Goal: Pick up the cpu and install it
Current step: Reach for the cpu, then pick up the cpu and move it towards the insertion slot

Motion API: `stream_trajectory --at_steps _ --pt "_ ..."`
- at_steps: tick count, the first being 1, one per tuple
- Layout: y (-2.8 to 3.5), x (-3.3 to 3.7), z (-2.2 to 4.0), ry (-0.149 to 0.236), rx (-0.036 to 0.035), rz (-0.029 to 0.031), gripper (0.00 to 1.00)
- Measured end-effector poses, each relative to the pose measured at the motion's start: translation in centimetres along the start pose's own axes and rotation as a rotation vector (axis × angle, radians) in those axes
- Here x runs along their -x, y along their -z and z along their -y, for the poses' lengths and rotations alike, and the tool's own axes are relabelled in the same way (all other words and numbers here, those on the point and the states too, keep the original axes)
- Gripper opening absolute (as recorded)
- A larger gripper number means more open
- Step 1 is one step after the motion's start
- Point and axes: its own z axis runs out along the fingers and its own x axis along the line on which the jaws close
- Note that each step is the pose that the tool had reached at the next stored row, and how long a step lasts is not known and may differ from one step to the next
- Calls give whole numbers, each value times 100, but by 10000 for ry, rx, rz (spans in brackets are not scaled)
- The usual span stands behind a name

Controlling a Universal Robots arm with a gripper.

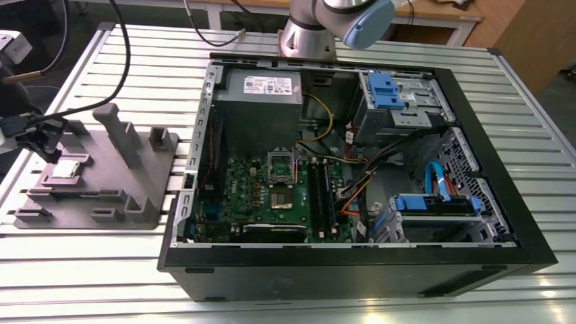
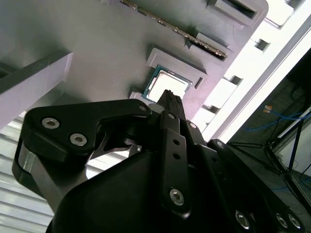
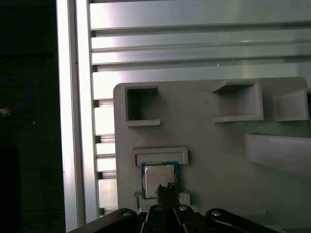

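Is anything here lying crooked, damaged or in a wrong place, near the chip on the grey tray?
Nothing stands out. The cpu lies flat and square in its recess on the grey tray, and the gripper hangs over it. No damage shows.
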Motion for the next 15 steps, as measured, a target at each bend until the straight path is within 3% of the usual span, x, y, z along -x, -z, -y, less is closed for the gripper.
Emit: stream_trajectory --at_steps 15 --pt "-24 -1 1 0 -1 -1 11"
